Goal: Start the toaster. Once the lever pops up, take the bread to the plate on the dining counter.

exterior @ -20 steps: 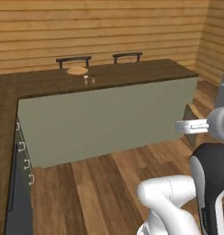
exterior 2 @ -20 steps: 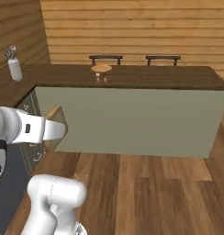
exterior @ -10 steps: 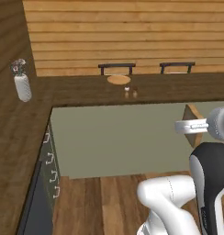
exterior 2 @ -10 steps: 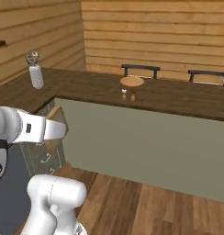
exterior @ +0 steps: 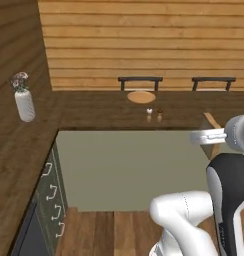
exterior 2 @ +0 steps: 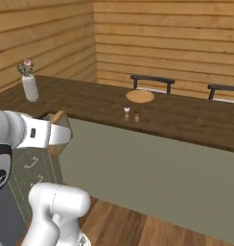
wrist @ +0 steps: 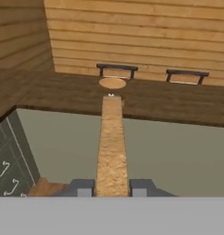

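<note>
The fingers stay clenched on the bread, held edge-on out in front of the dining counter. The plate lies at the counter's far edge, two small shakers, apparently, just before it.

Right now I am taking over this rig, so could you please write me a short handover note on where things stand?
Gripper: shut on the bread, the slice standing edge-on between the fingers; in the right base view it sticks out beside the forearm.
Plate: on the far side of the dining counter, in front of a chair, with two small shakers just nearer.
Vase: on the counter's left wing.
Done: bread is in hand.
Left: reach over the counter and set the bread on the plate.
</note>
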Robot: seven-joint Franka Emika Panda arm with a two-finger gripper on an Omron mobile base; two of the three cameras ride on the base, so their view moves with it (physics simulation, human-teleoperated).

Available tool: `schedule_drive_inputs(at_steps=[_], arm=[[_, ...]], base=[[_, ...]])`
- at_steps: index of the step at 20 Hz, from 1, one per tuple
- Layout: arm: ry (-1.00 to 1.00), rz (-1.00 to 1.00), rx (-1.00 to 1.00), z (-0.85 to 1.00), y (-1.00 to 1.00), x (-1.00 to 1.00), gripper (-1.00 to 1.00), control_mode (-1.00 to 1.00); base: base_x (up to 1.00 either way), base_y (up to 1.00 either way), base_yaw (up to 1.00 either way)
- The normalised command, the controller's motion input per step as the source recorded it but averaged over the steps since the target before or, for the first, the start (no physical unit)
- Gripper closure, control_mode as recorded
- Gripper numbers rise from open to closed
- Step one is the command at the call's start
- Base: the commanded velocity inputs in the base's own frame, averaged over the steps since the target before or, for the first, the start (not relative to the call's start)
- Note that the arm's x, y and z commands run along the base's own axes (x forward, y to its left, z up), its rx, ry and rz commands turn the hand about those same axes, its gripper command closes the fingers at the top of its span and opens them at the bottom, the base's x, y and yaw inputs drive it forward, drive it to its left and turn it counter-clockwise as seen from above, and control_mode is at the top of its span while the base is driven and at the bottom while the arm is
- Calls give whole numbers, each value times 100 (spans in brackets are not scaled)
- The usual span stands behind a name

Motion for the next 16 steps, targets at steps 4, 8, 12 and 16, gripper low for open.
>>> schedule_drive_inputs(at_steps=[4,8,12,16], arm=[[0,0,0,0,0,0,100,100],[0,0,0,0,0,0,100,100],[0,0,0,0,0,0,100,100],[0,0,0,0,0,0,100,100]], base=[[45,-1,-23],[55,30,-36],[53,46,-34],[68,22,-13]])
